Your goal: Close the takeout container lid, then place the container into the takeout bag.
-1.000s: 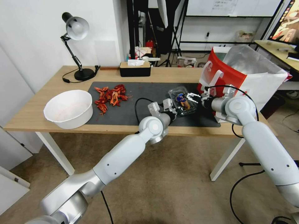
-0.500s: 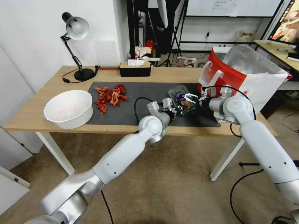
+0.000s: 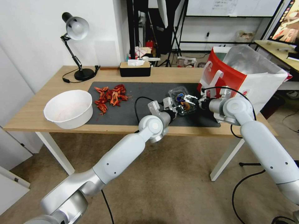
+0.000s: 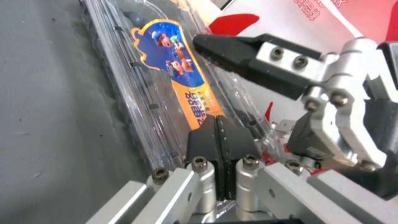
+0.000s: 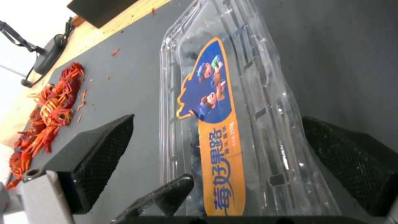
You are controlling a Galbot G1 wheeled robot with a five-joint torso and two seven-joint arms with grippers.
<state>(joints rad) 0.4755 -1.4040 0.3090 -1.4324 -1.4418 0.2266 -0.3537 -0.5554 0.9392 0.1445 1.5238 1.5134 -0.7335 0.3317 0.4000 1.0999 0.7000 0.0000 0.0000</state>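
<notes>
Clear plastic, thin and springy, is what is being dealt with, so the closing press is best applied evenly along the label-bearing clear hinged lid [image 5: 215, 124] until it snaps onto the small clear clamshell container of dark berries [image 3: 183, 102], which lies on the dark mat [image 3: 140, 93] on the wooden counter [image 3: 37, 105]. The container's lid is under the tips of the left pincer [image 4: 216, 140], pads shut together. The right pincer [image 5: 215, 161] is spread wide, straddling the lid. Just beyond stands the big red-and-white foil-lined takeout bag [image 3: 246, 71].

Blue-orange label [image 5: 211, 124] on clear lid [image 5: 265, 102]
</notes>
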